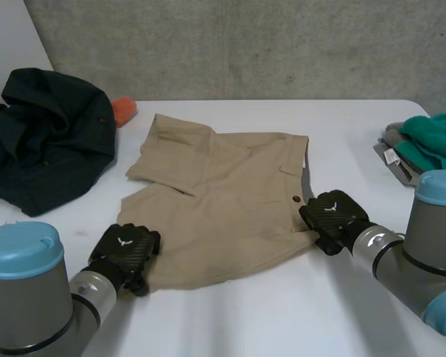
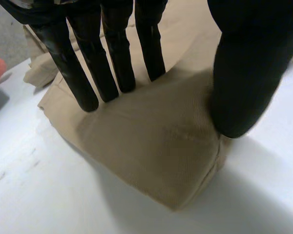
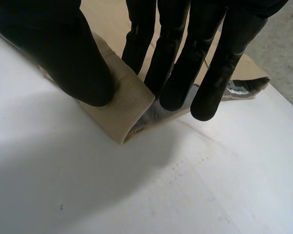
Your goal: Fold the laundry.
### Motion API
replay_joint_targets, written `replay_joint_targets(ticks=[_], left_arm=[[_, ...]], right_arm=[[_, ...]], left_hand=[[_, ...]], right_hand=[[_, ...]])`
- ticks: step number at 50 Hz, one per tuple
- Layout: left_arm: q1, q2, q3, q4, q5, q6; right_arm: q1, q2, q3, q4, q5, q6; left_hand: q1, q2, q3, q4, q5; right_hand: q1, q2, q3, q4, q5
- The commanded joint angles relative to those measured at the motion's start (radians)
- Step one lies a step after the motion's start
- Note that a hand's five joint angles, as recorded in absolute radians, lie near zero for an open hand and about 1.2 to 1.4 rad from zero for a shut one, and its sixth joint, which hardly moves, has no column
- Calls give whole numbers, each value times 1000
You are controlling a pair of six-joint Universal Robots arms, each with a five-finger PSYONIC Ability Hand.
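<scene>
Your left hand [image 1: 125, 251] pinches the tan shorts [image 1: 223, 201] at their lower-left corner; your right hand [image 1: 333, 217] pinches their right edge, mid-frame on the counter [image 1: 282, 312].

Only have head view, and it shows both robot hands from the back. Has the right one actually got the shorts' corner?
Observer: Yes. The right robot hand pinches a corner of the shorts, thumb on the tan face, fingers on the grey lining.
Operator: And the left?
Observer: The left robot hand has straight fingers and thumb planted on its corner, with the cloth humped up and pinched between them.
</scene>
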Motion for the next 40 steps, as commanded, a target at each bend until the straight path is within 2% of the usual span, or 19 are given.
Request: replay_joint_targets(ticks=[1, 4, 7, 12, 16, 20, 21, 24, 25, 29, 32, 35, 40], left_arm=[[-2, -23, 6, 67, -2, 5], [-2, -22, 6, 78, -2, 17], [-8, -9, 0, 75, -5, 34], [-14, 86, -14, 55, -2, 63], [-23, 170, -20, -12, -2, 69], [-45, 265, -8, -176, 1, 72], [-60, 300, 1, -272, 4, 80], [-74, 331, 15, -398, 6, 114], [-86, 342, 21, -491, 9, 150], [-127, 337, 27, -601, 10, 230], [-128, 325, 42, -574, 10, 255], [-129, 244, 101, -467, 7, 269], [-128, 65, 251, -209, 4, 273]], right_arm=[[-3, -8, 23, 2, 12, 8], [-5, -14, 30, 10, 15, 6], [-5, -46, 40, 24, 16, 0], [-6, -127, 35, 108, 18, -6], [-8, -218, 14, 240, 15, -17], [-8, -323, -23, 427, 13, -80], [-9, -340, -26, 459, 13, -97], [-18, -399, -25, 596, 13, -181], [-23, -408, -22, 632, 13, -207], [-37, -423, 7, 797, 4, -322], [-38, -411, 9, 780, -8, -333], [-32, -371, 0, 695, -5, -309], [-21, -183, -92, 492, 25, -183]], left_hand=[[367, 383, 383, 381, 384], [602, 618, 618, 616, 619], [746, 762, 762, 760, 762], [746, 762, 762, 760, 763], [746, 762, 762, 760, 763], [746, 762, 762, 760, 763], [746, 762, 762, 760, 763], [746, 762, 762, 760, 763], [746, 762, 762, 760, 763], [746, 762, 762, 760, 763], [720, 737, 736, 734, 737], [714, 731, 730, 728, 731], [702, 719, 718, 717, 719]], right_hand=[[467, 230, 209, 210, 253], [467, 230, 209, 210, 253], [467, 230, 209, 210, 253], [467, 230, 209, 210, 253], [467, 230, 209, 210, 253], [467, 230, 209, 210, 253], [467, 230, 209, 210, 253], [467, 230, 209, 210, 253], [467, 230, 209, 210, 253], [467, 230, 209, 210, 253], [467, 230, 209, 210, 253], [467, 230, 209, 210, 253], [467, 230, 209, 210, 253]])
